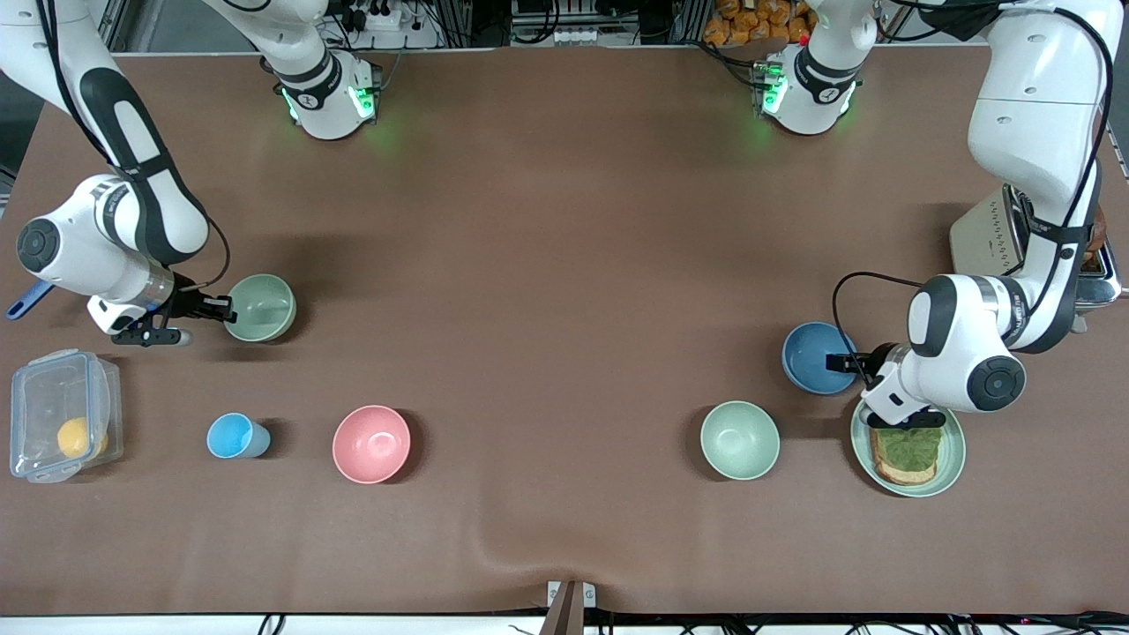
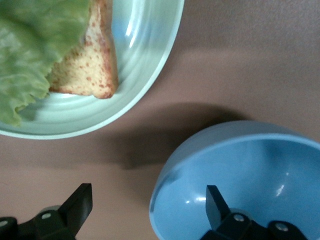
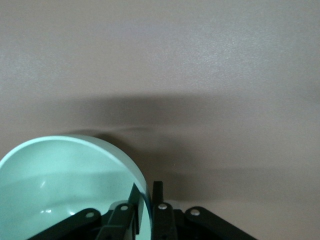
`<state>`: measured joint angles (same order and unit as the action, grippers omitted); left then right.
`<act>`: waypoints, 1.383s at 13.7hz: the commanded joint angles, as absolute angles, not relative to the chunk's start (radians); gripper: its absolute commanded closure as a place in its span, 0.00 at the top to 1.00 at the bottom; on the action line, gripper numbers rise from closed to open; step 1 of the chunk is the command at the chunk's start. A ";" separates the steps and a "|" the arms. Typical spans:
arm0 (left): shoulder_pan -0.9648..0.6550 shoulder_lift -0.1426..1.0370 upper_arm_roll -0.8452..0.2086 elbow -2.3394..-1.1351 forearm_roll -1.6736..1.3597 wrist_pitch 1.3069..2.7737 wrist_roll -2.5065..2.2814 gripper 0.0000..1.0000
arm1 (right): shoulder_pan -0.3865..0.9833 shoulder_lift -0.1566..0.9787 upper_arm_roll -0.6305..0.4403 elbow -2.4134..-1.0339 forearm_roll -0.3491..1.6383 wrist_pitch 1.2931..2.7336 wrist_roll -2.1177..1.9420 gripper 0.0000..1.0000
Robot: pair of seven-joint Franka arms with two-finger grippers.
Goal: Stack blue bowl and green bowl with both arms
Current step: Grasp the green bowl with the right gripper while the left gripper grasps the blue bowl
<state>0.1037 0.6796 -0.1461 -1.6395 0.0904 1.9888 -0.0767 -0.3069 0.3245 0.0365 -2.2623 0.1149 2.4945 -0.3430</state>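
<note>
The sage-green bowl [image 1: 261, 307] sits toward the right arm's end of the table. My right gripper [image 1: 228, 309] is shut on its rim, with one finger inside and one outside, as the right wrist view shows of the gripper [image 3: 146, 197] and the bowl [image 3: 60, 185]. The blue bowl [image 1: 813, 356] sits toward the left arm's end. My left gripper [image 1: 838, 362] is open and straddles its rim. In the left wrist view one fingertip [image 2: 215, 202] is inside the blue bowl [image 2: 260, 170] and the other is outside, over the table.
A mint-green plate [image 1: 953, 454] with toast and lettuce lies just nearer the camera than the blue bowl. A paler mint bowl [image 1: 739, 439], a pink bowl [image 1: 371, 444], a light-blue cup [image 1: 234, 436] and a clear container [image 1: 53, 423] stand in the nearer row. A toaster [image 1: 988, 236] stands by the left arm.
</note>
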 commanded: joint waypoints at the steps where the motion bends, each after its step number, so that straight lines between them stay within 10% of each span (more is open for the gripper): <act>1: 0.110 0.673 -0.153 -1.646 0.106 2.006 -0.101 1.00 | -0.298 0.316 0.044 -2.244 0.137 2.453 -0.353 0.00; 8: 0.109 0.657 -0.155 -1.652 0.101 2.006 -0.119 1.00 | -0.247 0.295 0.044 -2.117 0.212 2.184 -0.250 0.00; 11: 0.100 0.658 -0.160 -1.651 0.101 2.006 -0.199 0.13 | -0.195 0.261 0.044 -2.115 0.213 2.146 -0.138 0.00; 12: 0.101 0.660 -0.161 -1.652 0.101 2.006 -0.204 0.00 | -0.167 0.250 0.044 -2.115 0.213 2.137 -0.094 0.00; 19: 0.104 0.647 -0.164 -1.648 0.103 2.006 -0.204 0.00 | 0.043 0.189 0.046 -2.115 0.215 2.114 0.259 0.00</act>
<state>0.1012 0.6644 -0.1629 -1.6372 0.0888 1.9962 -0.1810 -0.0157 0.2271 0.0526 -2.1042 0.1966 2.1260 0.1624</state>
